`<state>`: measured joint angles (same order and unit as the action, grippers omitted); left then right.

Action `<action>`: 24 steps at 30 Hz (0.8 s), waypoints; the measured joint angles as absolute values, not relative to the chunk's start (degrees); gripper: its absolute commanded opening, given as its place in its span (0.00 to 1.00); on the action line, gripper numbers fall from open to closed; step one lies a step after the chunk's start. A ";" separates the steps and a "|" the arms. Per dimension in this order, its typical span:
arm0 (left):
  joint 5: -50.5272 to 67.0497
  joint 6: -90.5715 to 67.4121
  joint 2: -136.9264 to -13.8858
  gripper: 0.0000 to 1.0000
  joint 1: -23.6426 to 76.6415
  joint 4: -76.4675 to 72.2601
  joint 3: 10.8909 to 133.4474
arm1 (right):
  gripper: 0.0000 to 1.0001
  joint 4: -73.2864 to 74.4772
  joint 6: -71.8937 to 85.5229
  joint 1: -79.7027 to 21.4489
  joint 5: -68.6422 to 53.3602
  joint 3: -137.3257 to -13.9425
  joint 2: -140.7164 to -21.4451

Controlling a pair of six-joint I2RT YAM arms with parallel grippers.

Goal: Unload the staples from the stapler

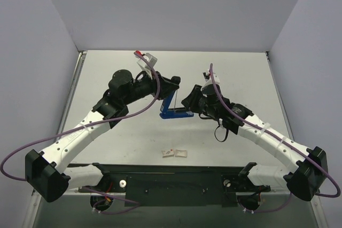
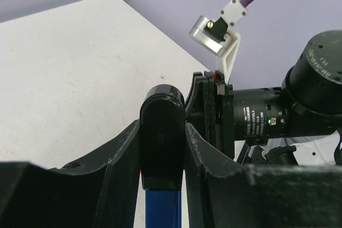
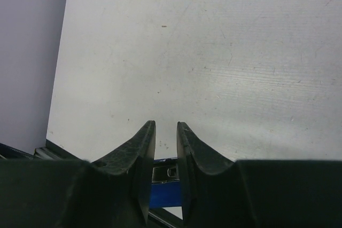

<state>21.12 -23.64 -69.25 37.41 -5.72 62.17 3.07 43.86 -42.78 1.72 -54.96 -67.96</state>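
Well, slim stapler [image 1: 175, 114] (glossy rounded end)

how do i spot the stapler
Look at the middle of the table. The stapler is there between the left gripper and right gripper, hinged open. It is the only blue thing; the paper scraps nearer the bases are white.

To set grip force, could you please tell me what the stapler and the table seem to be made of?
The stapler: glossy black end with a highlight, likely moulded plastic; smooth blue body, plastic or painted metal. The table: matte white, finely scratched, perhaps laminate or painted board.
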 measured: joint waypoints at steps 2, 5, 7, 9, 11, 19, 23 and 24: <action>20.78 -23.99 -69.14 0.00 37.12 -6.70 62.06 | 0.18 2.35 44.18 -42.78 1.69 -54.33 -68.12; 20.05 -24.84 -68.97 0.00 36.62 -8.45 62.06 | 0.17 1.85 44.80 -42.85 0.64 -53.69 -68.97; 19.38 -25.21 -68.97 0.00 36.38 -10.22 62.06 | 0.17 1.76 45.01 -43.20 -0.10 -53.65 -70.13; 18.70 -25.41 -68.97 0.00 36.16 -11.70 62.06 | 0.17 1.28 45.15 -43.83 -0.95 -53.63 -71.50; 18.15 -25.58 -68.97 0.00 35.94 -12.75 62.06 | 0.17 0.60 45.25 -44.40 -1.61 -53.58 -72.60; 16.93 -26.30 -70.63 0.00 35.44 -16.64 62.06 | 0.18 -2.55 45.63 -45.04 -2.83 -53.58 -74.96; 16.69 -26.35 -73.01 0.00 35.14 -17.67 62.06 | 0.18 -4.05 45.50 -45.04 -2.83 -53.63 -76.38; 16.60 -26.35 -73.65 0.00 35.07 -17.78 62.06 | 0.18 -4.45 45.41 -45.01 -2.85 -53.63 -76.84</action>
<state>16.60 -26.35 -73.65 35.07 -17.78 62.06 -4.45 45.41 -45.01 -2.85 -53.63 -76.84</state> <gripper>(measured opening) 0.423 0.177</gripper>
